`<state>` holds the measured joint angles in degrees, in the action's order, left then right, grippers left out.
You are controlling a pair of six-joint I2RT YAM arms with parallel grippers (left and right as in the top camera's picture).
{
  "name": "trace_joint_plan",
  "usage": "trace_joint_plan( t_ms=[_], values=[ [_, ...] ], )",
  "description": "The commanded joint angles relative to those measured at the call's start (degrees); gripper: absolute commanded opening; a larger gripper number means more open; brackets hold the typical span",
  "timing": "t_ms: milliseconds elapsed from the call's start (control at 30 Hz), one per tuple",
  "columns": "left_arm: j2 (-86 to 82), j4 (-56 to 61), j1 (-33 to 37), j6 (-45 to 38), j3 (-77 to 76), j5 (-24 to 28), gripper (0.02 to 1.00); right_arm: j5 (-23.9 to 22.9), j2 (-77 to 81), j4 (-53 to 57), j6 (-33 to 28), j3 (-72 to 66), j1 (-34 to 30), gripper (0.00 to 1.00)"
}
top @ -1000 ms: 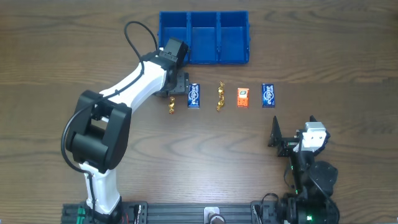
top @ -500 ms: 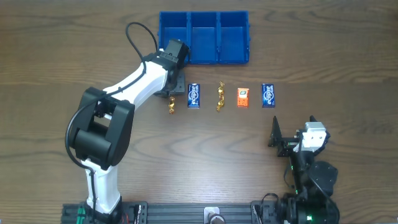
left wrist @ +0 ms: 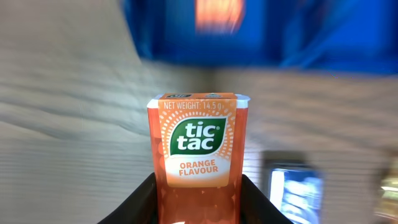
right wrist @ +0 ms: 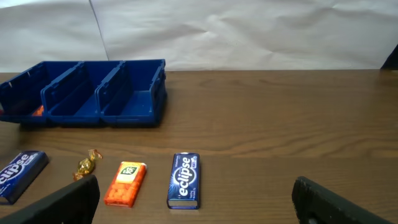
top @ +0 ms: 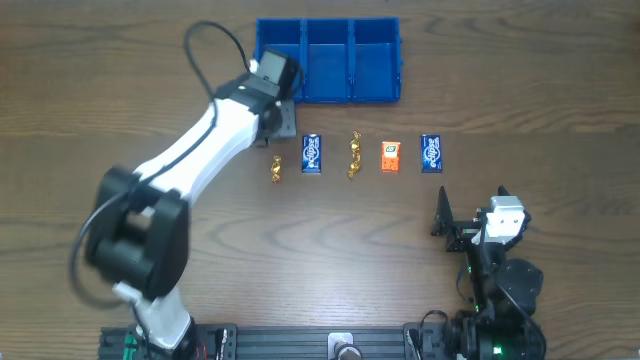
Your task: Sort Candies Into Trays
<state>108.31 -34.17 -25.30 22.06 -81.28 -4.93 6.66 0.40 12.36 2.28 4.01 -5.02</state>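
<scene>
Top view sets the blue tray (top: 328, 98) on the wooden table (top: 560, 100). At the tray's front left corner hangs the left gripper (top: 284, 117), clamped on an orange mint box (left wrist: 199, 143). Well short of the tray, the right gripper (top: 443, 215) sits parked, fingers spread. Something orange (right wrist: 36, 111) lies in the tray's end compartment. Before the tray wait two blue packs (top: 312, 153) (top: 431, 153), a second orange box (top: 390, 156) and two gold sweets (top: 277, 170) (top: 353, 155), so sorting looks barely begun.
</scene>
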Motion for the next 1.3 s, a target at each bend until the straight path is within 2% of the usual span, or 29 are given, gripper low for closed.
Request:
trace_joint_plan(
  t_ms=[33,167,367,567,1300],
  values=[
    [-4.66,0.42,-0.22,-4.48,-10.27,-6.14,0.233,0.09,-0.24,0.09,-0.66,-0.15,-0.11,0.998],
    [-0.24,1.05,0.63,-5.86,-19.5,-7.23,0.255,0.09,-0.24,0.09,-0.66,-0.15,-0.11,0.998],
    [9.49,1.05,1.99,-5.77,-25.64,-5.53,0.259,0.09,-0.24,0.09,-0.66,-0.15,-0.11,0.998],
    [13.31,0.98,2.75,-5.75,-25.75,-4.0,0.259,0.09,-0.22,0.09,-0.66,-0.15,-0.11,0.998],
    [15.21,0.79,3.65,-5.79,-25.73,-4.0,0.257,0.09,-0.22,0.09,-0.66,-0.15,-0.11,0.998]
  ],
)
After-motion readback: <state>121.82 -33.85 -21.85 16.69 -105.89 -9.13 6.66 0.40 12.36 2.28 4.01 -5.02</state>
